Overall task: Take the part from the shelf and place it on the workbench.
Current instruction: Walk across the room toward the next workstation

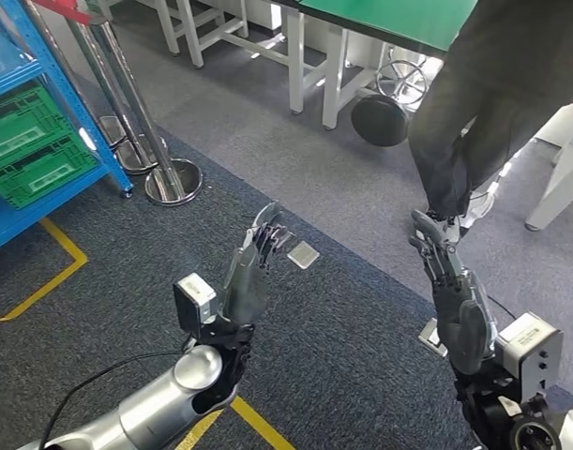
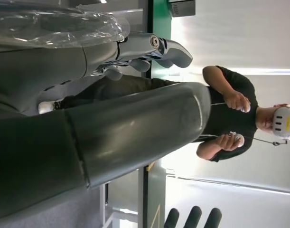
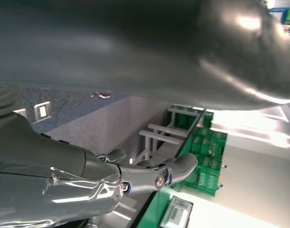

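The part is not identifiable; it is presumably in a green crate (image 1: 28, 150) on the blue shelf (image 1: 92, 122). Its weight and grip point cannot be judged. The left robot hand (image 1: 251, 272) and right robot hand (image 1: 453, 300) are raised, fingers apart, holding nothing.
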`<state>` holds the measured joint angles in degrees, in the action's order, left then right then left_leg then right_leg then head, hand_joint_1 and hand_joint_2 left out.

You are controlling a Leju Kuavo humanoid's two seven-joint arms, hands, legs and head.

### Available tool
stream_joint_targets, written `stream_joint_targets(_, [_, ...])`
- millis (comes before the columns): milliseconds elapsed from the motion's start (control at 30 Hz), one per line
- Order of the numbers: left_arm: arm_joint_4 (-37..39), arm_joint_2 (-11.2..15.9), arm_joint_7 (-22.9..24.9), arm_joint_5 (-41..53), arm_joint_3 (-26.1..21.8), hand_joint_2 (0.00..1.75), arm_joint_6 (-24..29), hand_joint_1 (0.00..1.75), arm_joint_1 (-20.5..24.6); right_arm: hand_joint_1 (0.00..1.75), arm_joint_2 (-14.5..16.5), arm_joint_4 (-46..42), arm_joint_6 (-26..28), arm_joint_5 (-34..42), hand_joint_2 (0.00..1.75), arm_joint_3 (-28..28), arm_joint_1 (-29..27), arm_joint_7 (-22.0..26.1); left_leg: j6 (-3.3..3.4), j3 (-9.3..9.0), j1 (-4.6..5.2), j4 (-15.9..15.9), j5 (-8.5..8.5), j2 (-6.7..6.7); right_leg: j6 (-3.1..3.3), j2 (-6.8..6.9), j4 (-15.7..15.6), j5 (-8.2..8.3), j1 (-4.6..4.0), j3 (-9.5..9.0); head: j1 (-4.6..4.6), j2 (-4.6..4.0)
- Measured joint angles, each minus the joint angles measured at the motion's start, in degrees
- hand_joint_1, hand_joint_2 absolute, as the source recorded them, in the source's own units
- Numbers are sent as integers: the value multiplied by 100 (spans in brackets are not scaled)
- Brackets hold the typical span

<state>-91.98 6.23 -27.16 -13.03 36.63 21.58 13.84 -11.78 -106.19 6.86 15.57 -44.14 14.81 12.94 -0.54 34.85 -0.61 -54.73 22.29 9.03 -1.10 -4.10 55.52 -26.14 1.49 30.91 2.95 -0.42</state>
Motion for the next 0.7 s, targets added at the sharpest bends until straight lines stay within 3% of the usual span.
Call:
stream_joint_targets(33, [-1, 3, -1, 1, 0, 0, -1, 0, -2, 0, 1, -1, 0, -1, 0, 1, 3, -2, -34, 15, 14, -21, 12, -78, 22, 73, -29, 13, 8, -26, 7, 0])
stream_joint_targets(67, [-1, 8, -1, 0, 0, 0, -3, 0, 0, 0, 2, -2, 1, -3, 0, 2, 10, -3, -63, 62, 37, -124, 74, -240, 49, 151, -62, 25, 21, -57, 32, 0])
stream_joint_targets(133, [-2, 14, 4, -2, 0, 0, -12, 0, 8, 0, 2, -2, 2, -11, 0, 3, 19, -7, -110, 345, 72, -725, 374, -672, 95, 302, -108, 31, 39, -106, 88, 0])
stream_joint_targets(200, [-1, 16, 39, -6, 1, 0, -17, 0, 15, 0, 3, -1, -1, -16, 0, 3, 2, -11, -148, 763, 39, -1510, 659, -827, 115, 430, -111, 12, 57, -119, 148, 0])
stream_joint_targets(233, [-1, 18, 60, -9, 1, 0, -13, 0, 17, 0, 4, 0, -4, -16, 0, 3, -11, -14, -168, 882, 7, -1691, 666, -846, 110, 492, -110, -2, 68, -127, 174, 0])
stream_joint_targets(267, [-1, 21, 79, -13, 1, 0, -7, 0, 21, 0, 4, 2, -11, -17, 0, 4, -21, -16, -191, 872, -28, -1619, 552, -867, 95, 557, -108, -23, 79, -142, 198, 0])
stream_joint_targets(300, [-1, 27, 90, -17, 1, 0, 2, 0, 26, 0, 4, 4, -18, -17, 0, 4, -24, -17, -217, 747, -59, -1331, 358, -912, 70, 622, -103, -49, 92, -166, 217, 0])
stream_joint_targets(367, [-2, 36, 95, -24, 1, 0, 14, 0, 43, 0, 4, 7, -26, -21, 0, 10, -22, -18, -263, 339, -71, -489, -13, -1176, -17, 751, -80, -130, 85, -226, 263, 0])
stream_joint_targets(433, [-2, 37, 98, -29, 2, 0, 19, 0, 63, 0, 4, 5, -28, -26, 0, 17, -16, -16, -200, 142, -44, -77, -106, -1307, -105, 872, -81, -204, 46, -281, 259, 0])
stream_joint_targets(500, [-2, 39, 99, -32, 2, 0, 20, 0, 71, 0, 4, 4, -29, -29, 0, 21, -12, -14, -75, 141, -32, -69, -69, -1153, -169, 1000, -133, -244, 36, -359, 193, 0])
stream_joint_targets(567, [-3, 40, 98, -34, 2, 0, 20, 0, 77, 0, 4, 2, -27, -34, 0, 25, -11, -11, 15, 119, -44, -55, -59, -1014, -211, 906, -40, -370, 59, -369, 129, 0])
stream_joint_targets(633, [-4, 33, 96, -38, 2, 0, 21, 0, 91, 0, 4, 0, -25, -39, 0, 32, -17, -8, 85, 96, -47, -42, -53, -882, -201, 616, 561, -706, 58, -94, 60, 0])
stream_joint_targets(700, [-3, 26, 96, -40, 2, 0, 29, 0, 96, 0, 4, 2, -24, -42, 0, 38, -45, -7, 123, 89, -14, -42, -44, -728, -161, 461, 1442, -1035, 17, 378, 16, 0])
